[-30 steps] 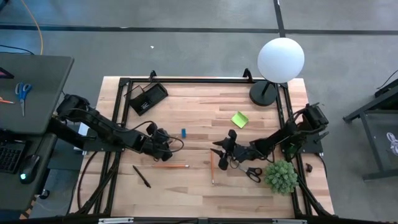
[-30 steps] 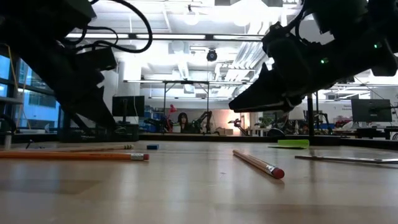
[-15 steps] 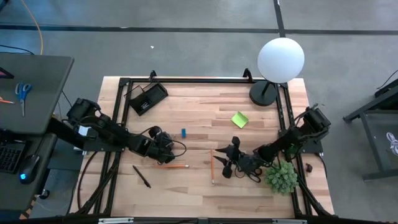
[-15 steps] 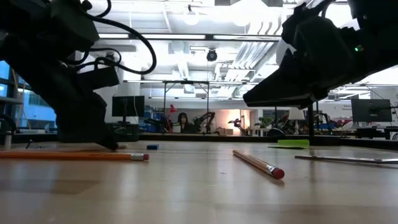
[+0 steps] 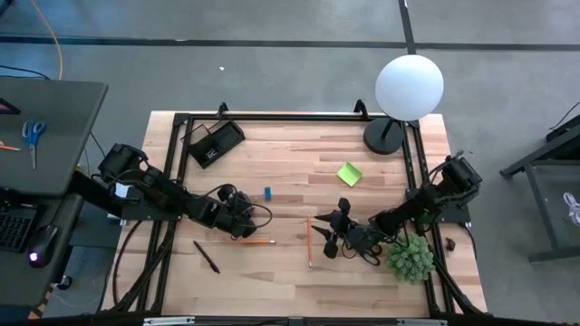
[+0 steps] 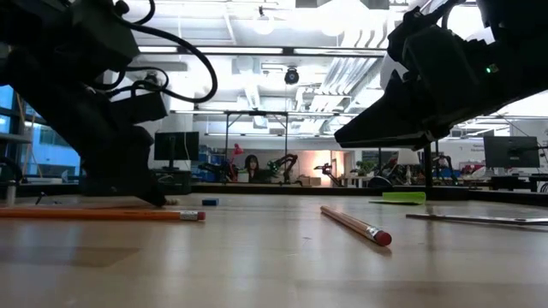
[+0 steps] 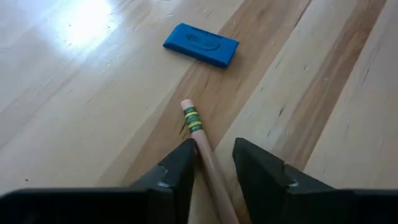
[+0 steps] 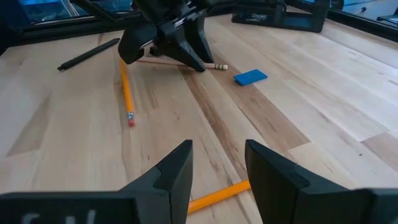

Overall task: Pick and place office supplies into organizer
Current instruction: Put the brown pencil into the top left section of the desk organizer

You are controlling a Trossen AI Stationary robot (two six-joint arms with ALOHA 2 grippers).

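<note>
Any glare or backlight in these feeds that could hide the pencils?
Left wrist view: a bright glare patch on the table, clear of the wooden pencil between the left gripper's fingers. Low view: bright room lights behind leave both arms as dark silhouettes, yet the orange pencil reads clearly. High view: lighting is even, and the lamp globe is plain white.

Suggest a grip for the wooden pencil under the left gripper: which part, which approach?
Take the wooden pencil on its bare shaft just behind the green-banded ferrule, from straight above. It lies flat on the table, and the left gripper is open astride it across its length. The blue eraser lies apart.
</note>
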